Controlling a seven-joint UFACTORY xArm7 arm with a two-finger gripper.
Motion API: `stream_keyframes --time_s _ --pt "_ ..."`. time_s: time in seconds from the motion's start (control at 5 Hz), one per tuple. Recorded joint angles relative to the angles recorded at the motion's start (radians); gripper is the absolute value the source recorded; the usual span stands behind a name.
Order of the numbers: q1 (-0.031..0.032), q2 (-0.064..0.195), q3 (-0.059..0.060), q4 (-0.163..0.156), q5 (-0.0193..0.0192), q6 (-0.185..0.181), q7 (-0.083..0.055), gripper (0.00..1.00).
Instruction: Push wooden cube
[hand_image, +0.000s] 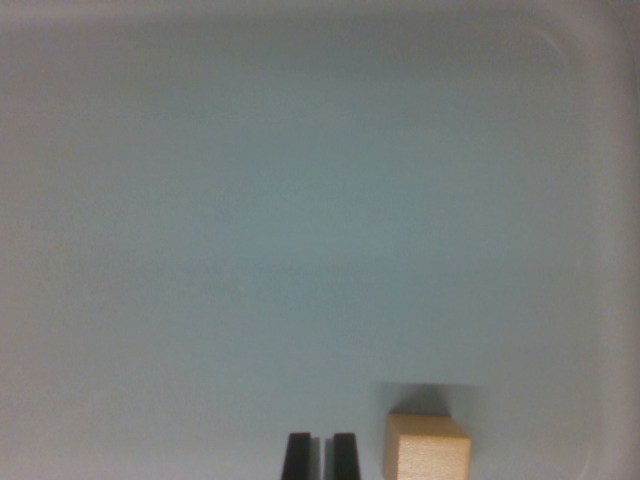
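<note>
At the wrist view's left and centre only the bare pale floor of a tray (250, 200) is seen. At the bottom edge the gripper (321, 455) is found, its two dark fingertips (298, 457) pressed almost together with a thin gap and nothing held between them. Just beside it, to the wrist view's right, the wooden cube (426, 447) is standing on the tray floor, apparently not touched. The approach step is judged to be in hand; for the push, a sideways move toward the cube would be needed.

wooden cube (427, 448) in tray (590, 200), just right of tool (321, 457), seemingly apart
</note>
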Motion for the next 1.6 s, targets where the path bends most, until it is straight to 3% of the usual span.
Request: stream_keyframes --time_s 0.2,0.4,0.6,0.8,1.0,1.2,1.4,1.6 --pt "0.0000 0.000 0.000 0.000 0.0000 0.000 0.000 0.00" --pt "-0.0077 -0.006 -0.006 -0.041 -0.0082 -0.040 -0.002 0.00" --pt "-0.0077 -0.006 -0.006 -0.041 -0.0082 -0.040 -0.002 0.00" --pt "-0.0154 -0.011 -0.012 -0.083 -0.0164 -0.081 -0.003 0.00" --pt "-0.0154 -0.011 -0.012 -0.083 -0.0164 -0.081 -0.003 0.00" --pt "-0.0229 -0.017 -0.018 -0.124 -0.0245 -0.121 -0.005 0.00" --pt "-0.0229 -0.017 -0.018 -0.124 -0.0245 -0.121 -0.005 0.00" --pt "-0.0312 -0.023 -0.024 -0.169 -0.0333 -0.165 -0.006 0.00"
